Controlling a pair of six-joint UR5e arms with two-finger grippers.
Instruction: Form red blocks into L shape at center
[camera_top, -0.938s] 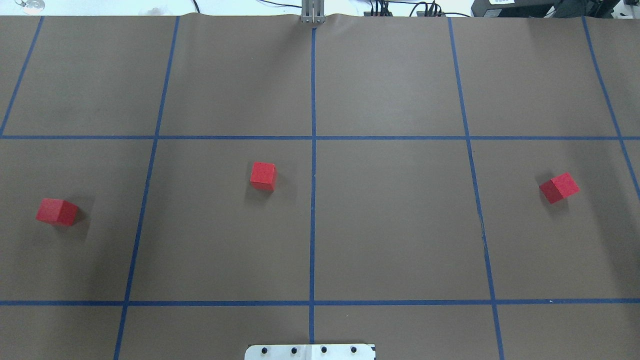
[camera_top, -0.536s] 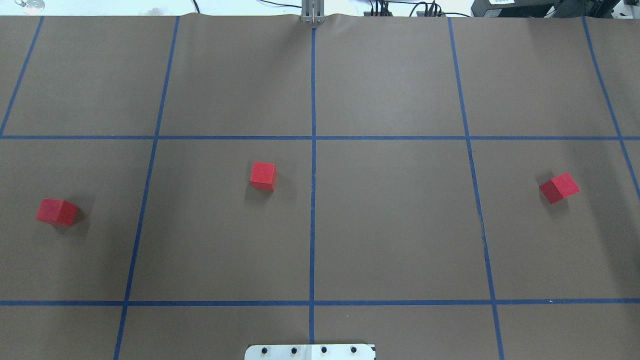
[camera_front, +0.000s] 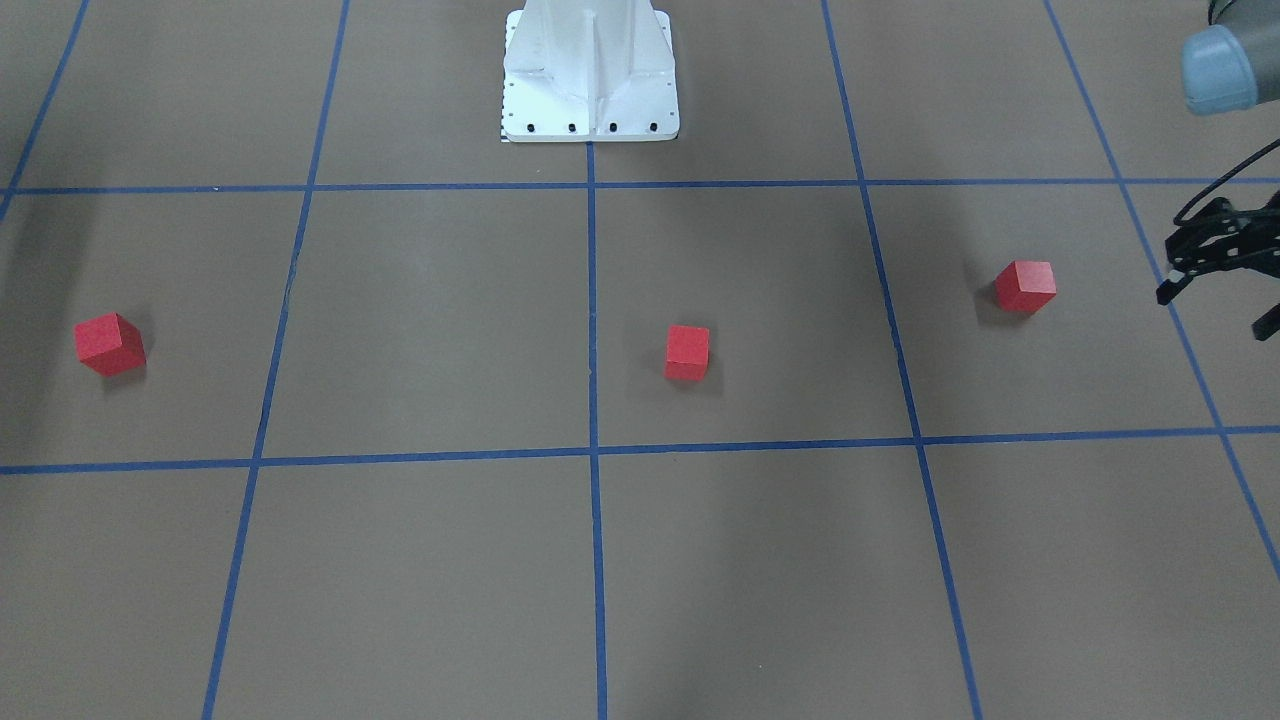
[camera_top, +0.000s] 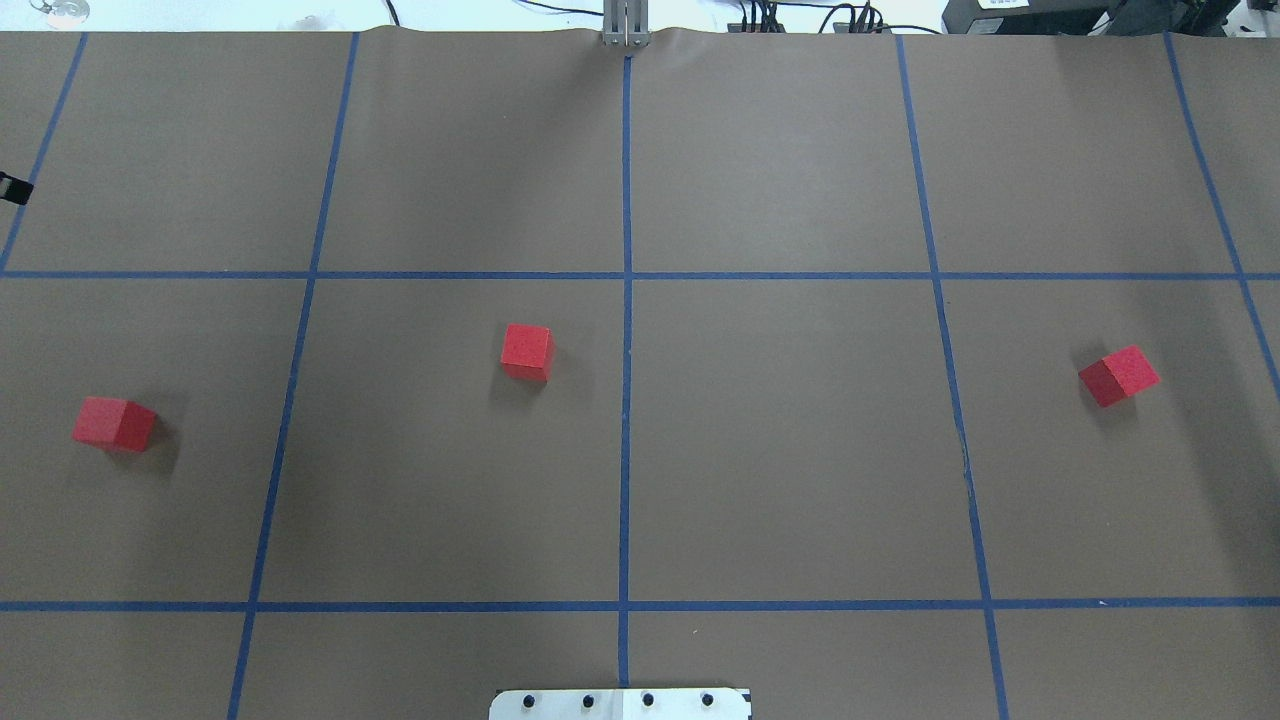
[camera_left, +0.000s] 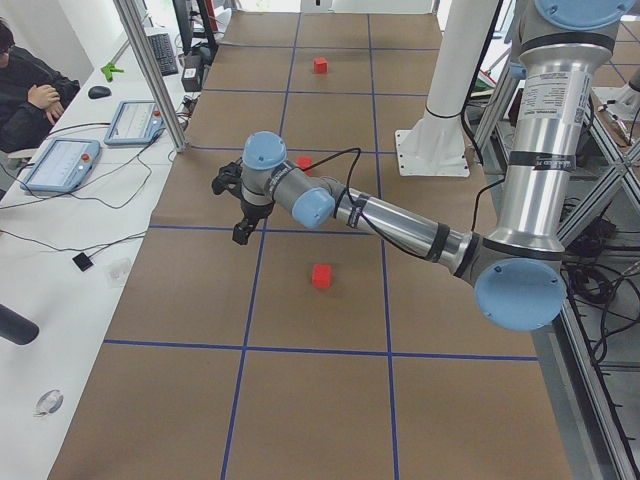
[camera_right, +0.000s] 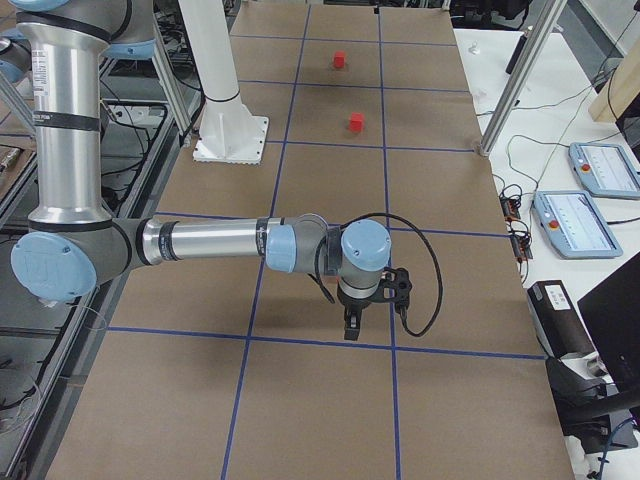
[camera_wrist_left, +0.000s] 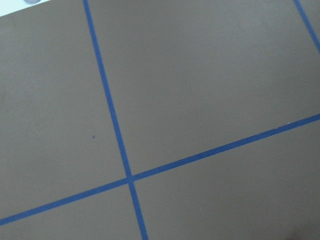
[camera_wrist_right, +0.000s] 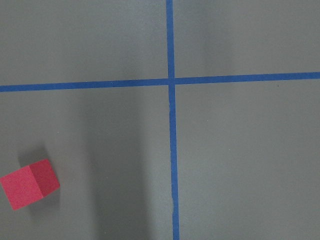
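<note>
The three red blocks (camera_top: 526, 350) lay singly and well apart in one row across the table (camera_top: 800, 450). The middle block (camera_front: 687, 352) sat near the center crossing (camera_top: 627, 275), on its robot side and slightly toward the table's left end. The left-end block (camera_top: 113, 423) and the right-end block (camera_top: 1118, 375) each sat well in from its own end of the table. The right-end block was turned askew to the grid.

The table was covered in brown paper divided into squares by blue tape (camera_top: 800, 275). The white pedestal base (camera_top: 620, 703) stood at the robot-side edge, in line with the center crossing. Beyond the far edge ran a white side table (camera_left: 60, 230) carrying control tablets (camera_left: 133, 120) and cables, with a person (camera_left: 30, 95) seated at it.

The left hand (camera_front: 1215, 308) hung above the table with fingers spread, gripping nothing. It stood apart from the left-end block, toward the left end and the far edge. The right hand (camera_right: 372, 318) hung above the table's right half; whether its fingers were spread or pressed together could not be told. Its wrist camera showed the right-end block at the lower left of the view.
</note>
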